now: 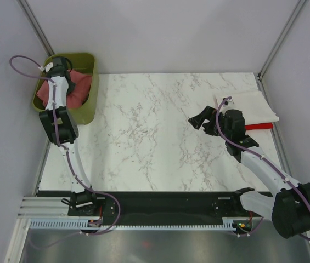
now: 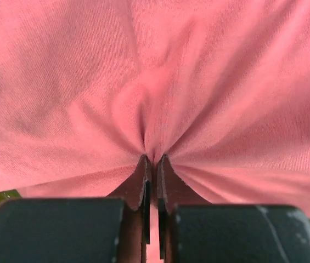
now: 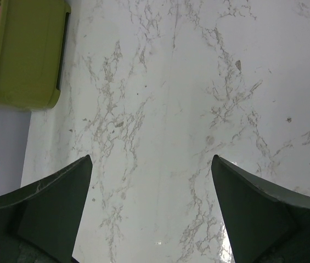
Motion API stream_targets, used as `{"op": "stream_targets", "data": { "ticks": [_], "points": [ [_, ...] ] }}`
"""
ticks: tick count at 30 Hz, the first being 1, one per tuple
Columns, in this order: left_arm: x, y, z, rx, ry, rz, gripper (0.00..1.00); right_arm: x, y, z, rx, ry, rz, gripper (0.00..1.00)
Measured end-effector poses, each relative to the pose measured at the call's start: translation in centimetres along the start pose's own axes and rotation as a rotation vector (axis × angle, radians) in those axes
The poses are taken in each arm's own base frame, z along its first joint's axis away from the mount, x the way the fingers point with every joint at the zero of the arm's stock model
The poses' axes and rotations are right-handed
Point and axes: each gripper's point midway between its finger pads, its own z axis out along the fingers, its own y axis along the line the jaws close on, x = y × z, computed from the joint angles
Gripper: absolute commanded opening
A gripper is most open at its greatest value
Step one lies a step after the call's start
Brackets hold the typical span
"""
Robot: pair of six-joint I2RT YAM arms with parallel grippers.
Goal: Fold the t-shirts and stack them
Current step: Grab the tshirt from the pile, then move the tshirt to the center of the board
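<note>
Two tools: the left tool [image 2: 153,158] pinches the salmon-red shirt [image 2: 155,71] in the green bin [image 1: 87,107] far left. The right tool [image 3: 151,159] hangs wide apart over the desk [image 1: 144,142].

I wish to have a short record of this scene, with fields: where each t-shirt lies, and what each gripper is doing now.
salmon-red shirt: bunched inside the green bin, at the far left corner of the table
left gripper: shut, pinching a fold of the salmon-red shirt in the bin
cream-white shirt: folded flat at the right edge of the table
bright red shirt: under the cream-white shirt, only a strip showing at the near side
right gripper: open, holding nothing, above bare marble to the left of the stack
</note>
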Motion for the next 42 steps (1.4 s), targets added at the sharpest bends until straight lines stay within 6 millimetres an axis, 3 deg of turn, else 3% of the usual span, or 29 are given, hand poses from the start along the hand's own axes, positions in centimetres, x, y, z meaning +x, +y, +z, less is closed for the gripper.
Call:
{"op": "stream_targets", "data": {
  "ticks": [4,7,10,14,16,18,20,22,25,28,30,33,36,37,39,40,42],
  "points": [
    [0.1,-0.4,-1.6,0.015,0.001,0.012,0.02,0.0,0.1,0.0,-0.004,0.003,0.0,0.98],
    [-0.4,-1.6,-5.8,0.032,-0.05,0.045,0.02,0.0,0.1,0.0,-0.004,0.003,-0.001,0.98],
    [-1.9,-5.1,-13.7,0.12,-0.17,0.08,0.02,0.0,0.0,0.0,-0.002,0.003,-0.002,0.98],
    [-3.0,-9.7,-29.1,0.387,-0.335,0.074,0.02,0.2,-0.3,0.2,0.007,0.009,-0.003,0.98],
    [-4.3,-9.3,-36.5,0.516,-0.415,0.032,0.02,0.4,-0.4,0.4,0.011,0.015,-0.001,0.98],
    [-6.5,-7.0,-41.9,0.593,-0.496,-0.036,0.02,0.5,-0.5,0.4,0.014,0.017,-0.001,0.98],
    [-8.2,-4.4,-45.9,0.646,-0.561,-0.099,0.02,0.4,-0.5,0.4,0.015,0.016,-0.003,0.98],
    [-8.7,-3.0,-48.9,0.703,-0.591,-0.139,0.02,0.4,-0.6,0.4,0.018,0.015,-0.004,0.98],
    [-7.4,-3.3,-52.6,0.839,-0.567,-0.16,0.02,0.2,-0.7,0.4,0.029,0.002,-0.005,0.98],
    [-5.4,-5.0,-52.8,0.918,-0.5,-0.146,0.02,-0.2,-0.8,0.3,0.035,-0.015,-0.01,0.98],
    [-3.3,-6.9,-50.4,0.918,-0.445,-0.115,0.02,-0.4,-0.8,0.2,0.039,-0.023,-0.011,0.98],
    [2.2,-11.6,-44.0,0.889,-0.278,0.018,0.02,-0.4,-0.8,0.2,0.042,-0.025,-0.012,0.98],
    [10.2,-18.4,-35.8,0.862,-0.029,0.18,0.02,-0.4,-1.0,0.2,0.047,-0.027,-0.016,0.98],
    [13.6,-19.6,-32.6,0.819,0.052,0.231,0.02,-0.4,-1.0,0.2,0.049,-0.028,-0.018,0.98],
    [19.3,-19.6,-28.5,0.718,0.176,0.325,0.02,-0.5,-1.1,0.2,0.055,-0.031,-0.018,0.98],
    [21.6,-19.1,-27.5,0.672,0.223,0.371,0.02,-0.5,-1.2,0.2,0.059,-0.032,-0.019,0.98],
    [23.5,-18.6,-28.6,0.658,0.251,0.426,0.02,-0.5,-1.3,0.2,0.063,-0.033,-0.021,0.98]
  ]
}}
